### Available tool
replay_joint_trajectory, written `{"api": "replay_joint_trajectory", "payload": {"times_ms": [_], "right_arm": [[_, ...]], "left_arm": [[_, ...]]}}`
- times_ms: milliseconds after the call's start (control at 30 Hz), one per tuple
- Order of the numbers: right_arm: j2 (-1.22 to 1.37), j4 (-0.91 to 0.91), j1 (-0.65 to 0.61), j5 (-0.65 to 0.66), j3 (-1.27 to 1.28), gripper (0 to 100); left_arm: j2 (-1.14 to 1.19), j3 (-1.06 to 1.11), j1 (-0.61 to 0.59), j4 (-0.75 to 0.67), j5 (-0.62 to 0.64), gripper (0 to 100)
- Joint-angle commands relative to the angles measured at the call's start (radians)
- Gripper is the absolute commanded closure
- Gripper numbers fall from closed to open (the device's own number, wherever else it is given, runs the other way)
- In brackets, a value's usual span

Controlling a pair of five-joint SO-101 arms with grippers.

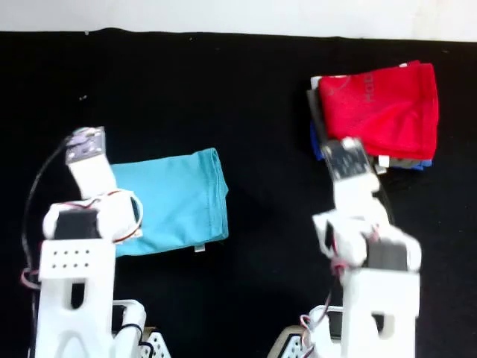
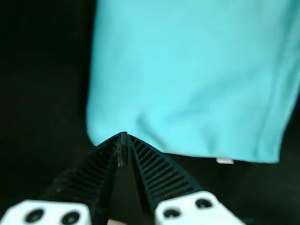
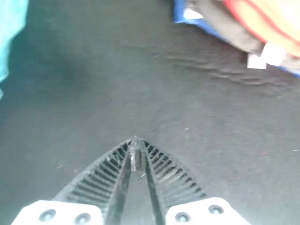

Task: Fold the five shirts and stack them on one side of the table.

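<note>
Closest in, on the left side: left end effector [image 2: 123,138], ribbed black jaws pressed together, tips meeting right at one edge of a folded turquoise shirt [image 1: 175,198]. Cannot tell whether any fabric is caught between them; cloth flat, not lifted. On the right side, about as near: right end effector [image 3: 136,143], likewise pressed together, gripping nothing, poised over bare black counter [image 1: 223,82].

Just beyond the left end effector: turquoise shirt lying flat on the counter, left of centre, folded into a rough rectangle, hemmed edge toward the middle. Small white tag [image 1: 199,247] peeking out at its near corner. Well apart from the pile to the right, bare counter between.

Farther back, at the far right: stack of folded shirts [image 1: 387,158], red shirt [image 1: 380,108] on top, faint pale print across it. Beneath, a dark grey shirt [image 1: 319,112] and a blue shirt [image 1: 316,147] showing at the stack's edges. White label [image 3: 265,56] sticking out at the stack's near edge.

Past the counter's far edge: pale strip of wall [image 1: 223,15].
</note>
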Motion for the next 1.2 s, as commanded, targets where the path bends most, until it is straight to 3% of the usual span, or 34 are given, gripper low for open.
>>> {"api": "replay_joint_trajectory", "payload": {"times_ms": [0,167,267,467,633,1167], "right_arm": [[0.297,0.105,-0.162,-0.086,-0.289,88.2],[0.596,0.159,-0.433,-0.308,-0.526,68.2],[0.756,0.143,-0.541,-0.413,-0.656,66.4],[1.107,0.142,-0.608,-0.552,-0.915,64.0],[1.323,0.16,-0.647,-0.562,-1.11,57.3],[1.732,0.194,-0.687,-0.563,-1.481,57.4]], "left_arm": [[-0.005,0.096,-0.082,-0.104,-0.052,99],[0.042,0.183,-0.263,-0.16,-0.02,99],[0.064,0.194,-0.369,-0.189,-0.011,99],[0.11,0.309,-0.389,-0.324,-0.011,99],[0.108,0.409,-0.386,-0.465,-0.009,99],[0.114,0.418,-0.371,-0.486,-0.009,99]]}}
